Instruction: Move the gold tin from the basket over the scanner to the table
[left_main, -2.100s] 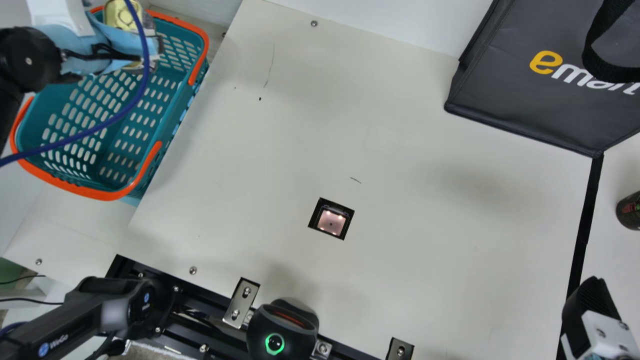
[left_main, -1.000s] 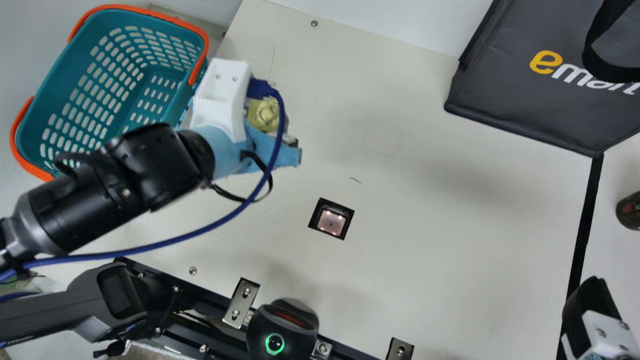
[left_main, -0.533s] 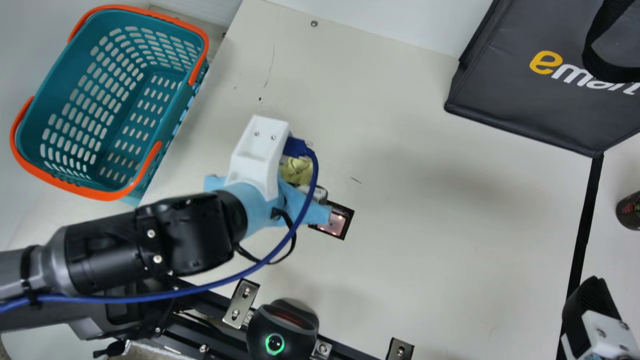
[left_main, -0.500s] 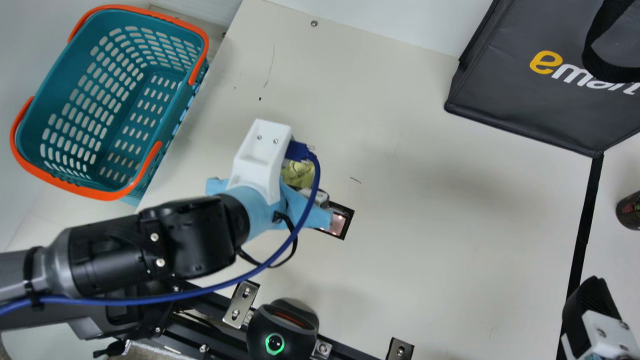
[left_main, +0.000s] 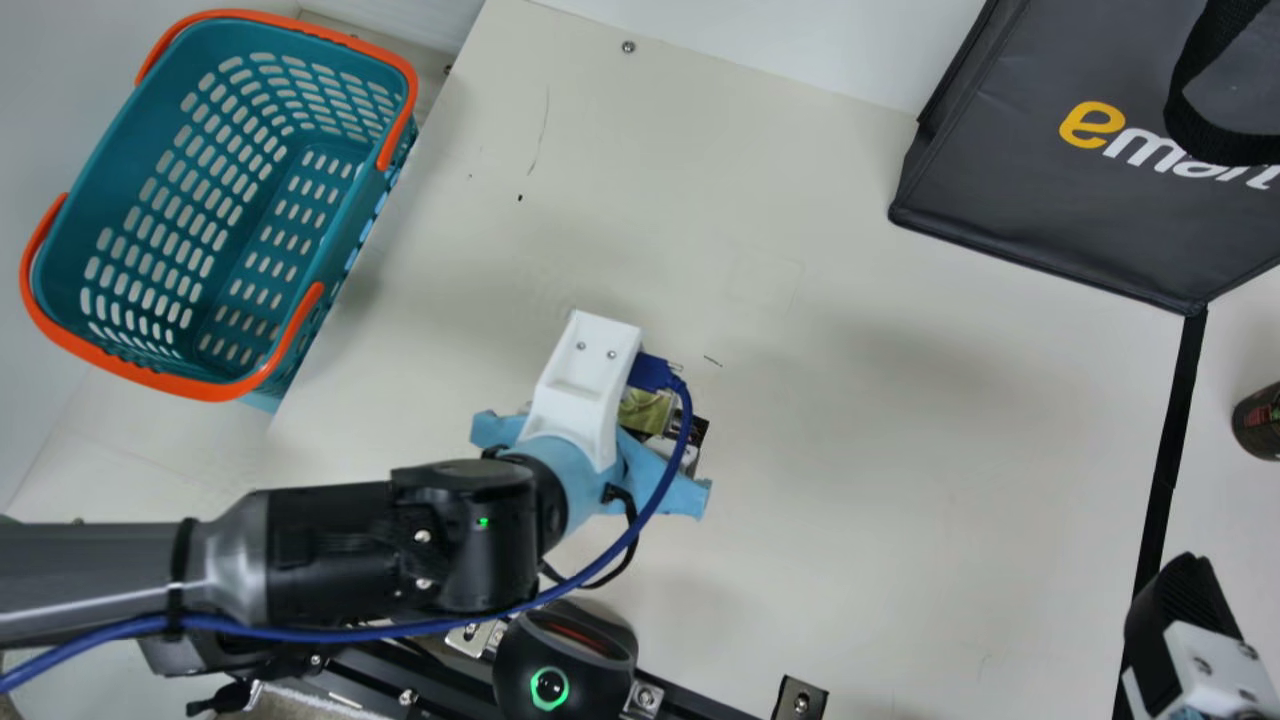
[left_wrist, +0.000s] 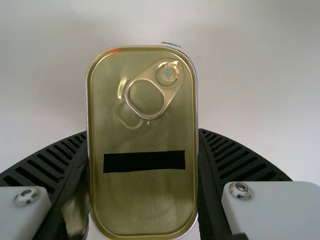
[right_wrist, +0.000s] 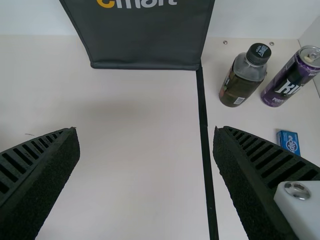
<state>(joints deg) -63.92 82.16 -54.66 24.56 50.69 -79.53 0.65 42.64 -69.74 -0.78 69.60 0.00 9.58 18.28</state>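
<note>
Gripping gold tin (left_wrist: 142, 200) above scanner (left_main: 700, 429), left claw (left_main: 640, 467) snug, right claw (left_main: 1182, 600) wide open, empty.

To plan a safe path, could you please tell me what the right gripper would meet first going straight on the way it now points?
The right gripper would probably meet the cream table first, beside the black strip and short of the dark bag, though depth is unclear.
</note>
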